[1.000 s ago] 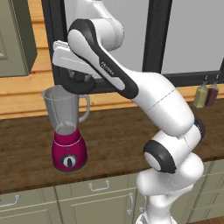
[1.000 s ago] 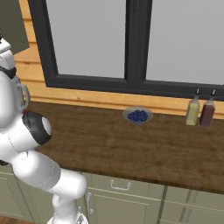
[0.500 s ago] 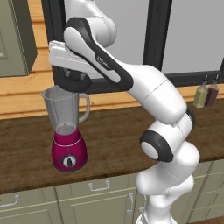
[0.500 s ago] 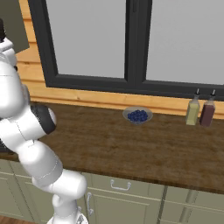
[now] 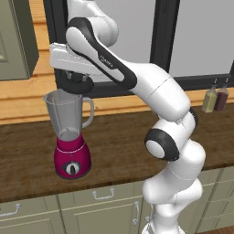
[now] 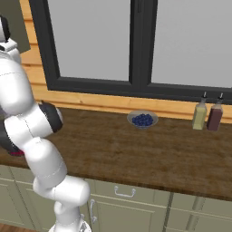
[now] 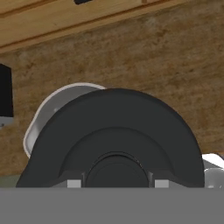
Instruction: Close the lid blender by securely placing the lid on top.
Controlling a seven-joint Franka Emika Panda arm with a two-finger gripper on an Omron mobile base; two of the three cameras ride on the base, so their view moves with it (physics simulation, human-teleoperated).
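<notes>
Positioning the lid (image 7: 116,144) above the blender (image 5: 68,132) rim; the gripper (image 5: 77,86) grips it. Next: shift slightly left, then lower squarely and seat it.

A long counter (image 6: 149,154) with a dark brown wooden top is seen above pale green cabinet drawers. A blender (image 5: 69,132) with a clear grey tapered jar and a rounded magenta base is stood on the counter near its front edge. A small round pale grey bowl (image 6: 142,119) is placed at the back of the counter, below the window. Two small bottles, one olive yellow (image 6: 199,115) and one dark brown (image 6: 215,117), are set just beside each other, well apart from the blender.
</notes>
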